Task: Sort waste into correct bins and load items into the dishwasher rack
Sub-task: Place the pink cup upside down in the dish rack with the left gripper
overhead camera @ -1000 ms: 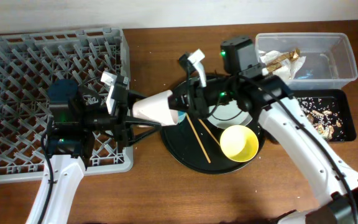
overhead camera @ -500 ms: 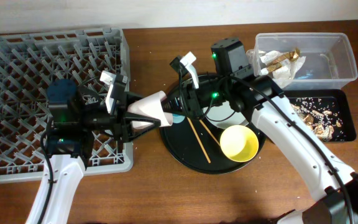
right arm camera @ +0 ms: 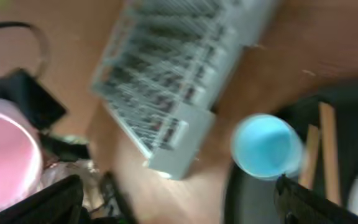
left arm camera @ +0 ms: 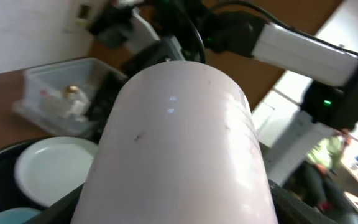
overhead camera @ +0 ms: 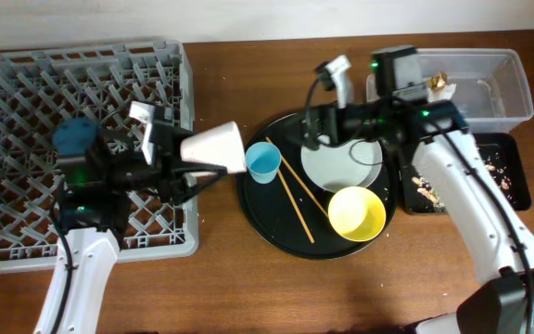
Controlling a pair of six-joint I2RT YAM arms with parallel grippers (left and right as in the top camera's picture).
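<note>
- At the table's left, the dishwasher rack is seen, the grey crate, with no dishes lodged among its visible pegs.
- Centre stage, the large round black tray is laid just right of the rack.
- At far right, the clear tub is placed at the back, and a brown-gold wrapper is spotted inside it.
- In front of the tub, the shallow black tray is set, and crumbly food scraps are scattered in it.
- On the round tray, the pale plate is laid flat at the upper right.
- The yellow bowl is stood upright just in front of the plate.
- The pale pink cup is held on its side, clear of the table, between rack and round tray; it is pinched by the left gripper.
- The right gripper is held over the round tray's back edge, jaws spread, nothing between them.
- The light blue cup is stood upright at the tray's left edge, just beside the pink cup's mouth.
- The two chopsticks are laid side by side on the tray, between blue cup and bowl.
</note>
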